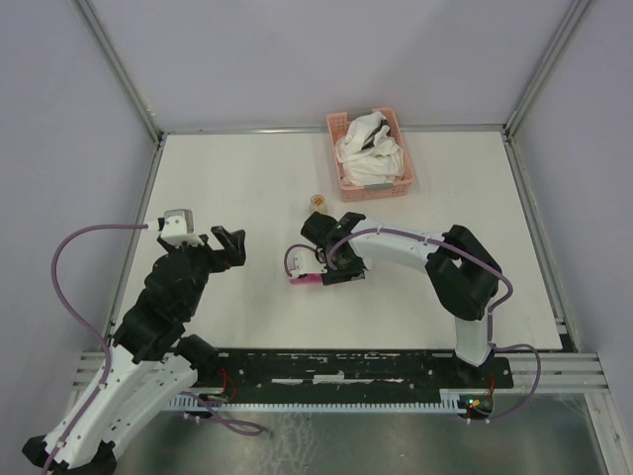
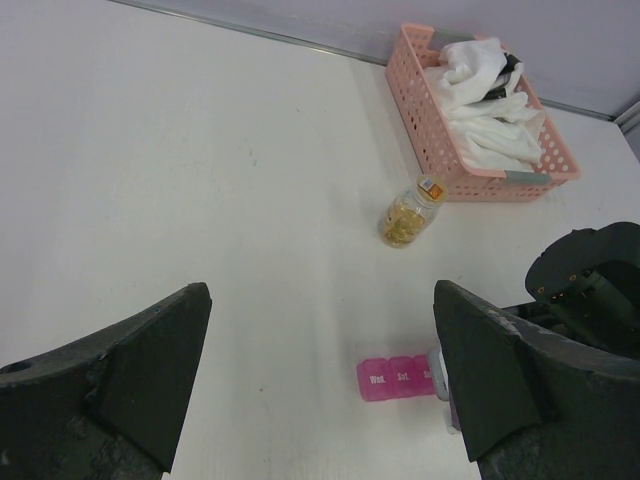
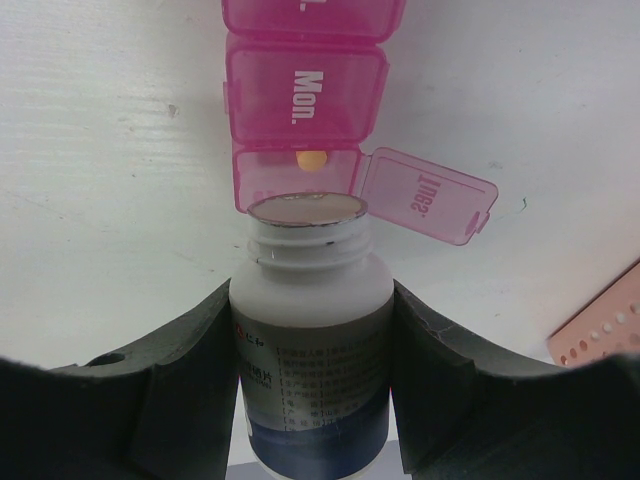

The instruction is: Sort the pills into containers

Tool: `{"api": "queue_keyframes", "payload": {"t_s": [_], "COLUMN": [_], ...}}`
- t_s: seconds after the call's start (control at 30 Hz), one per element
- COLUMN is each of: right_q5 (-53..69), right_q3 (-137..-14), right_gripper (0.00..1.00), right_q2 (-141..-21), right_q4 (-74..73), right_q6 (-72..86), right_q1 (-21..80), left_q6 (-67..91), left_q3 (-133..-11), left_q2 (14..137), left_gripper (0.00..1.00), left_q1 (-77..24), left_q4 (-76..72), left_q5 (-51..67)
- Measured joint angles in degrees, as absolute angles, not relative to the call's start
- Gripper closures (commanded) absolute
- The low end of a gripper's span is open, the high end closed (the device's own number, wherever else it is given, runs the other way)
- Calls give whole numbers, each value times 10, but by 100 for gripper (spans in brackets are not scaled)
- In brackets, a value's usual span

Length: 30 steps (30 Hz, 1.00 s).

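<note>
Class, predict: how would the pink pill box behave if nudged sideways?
The pink pill box looks thin, light and lies flat, so it would probably slide rather than tip. Its end lid is open with an orange pill inside; a jolt might spill it.

A white table (image 1: pixel 237 178) is seen spread beneath and ahead of the jaws. It is enclosed beyond them by pale lilac walls (image 1: pixel 326 49), joined by metal corner posts (image 1: pixel 121 71).

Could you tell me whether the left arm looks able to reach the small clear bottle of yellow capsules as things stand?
Probably yes: the left hand is open and faces the capsule bottle, with only bare table between them.
</note>
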State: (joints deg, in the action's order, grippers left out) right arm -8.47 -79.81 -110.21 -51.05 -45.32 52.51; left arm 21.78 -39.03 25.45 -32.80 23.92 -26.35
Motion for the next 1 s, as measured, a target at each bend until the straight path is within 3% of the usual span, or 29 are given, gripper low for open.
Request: {"api": "queue_keyframes", "payload": {"t_s": [1.0], "right_q5": [-106], "right_q3": [-801], "right_gripper": [99], "right_q2": [-1105], "right_q4": [-515], "right_q6": [-460], "right_q1": [534], "left_q6": [218], "left_q3": [-390], "left_q2": [255], "left_gripper": [1], "left_q1": [-327], "left_q4": [239], "left_q5": [-254]}}
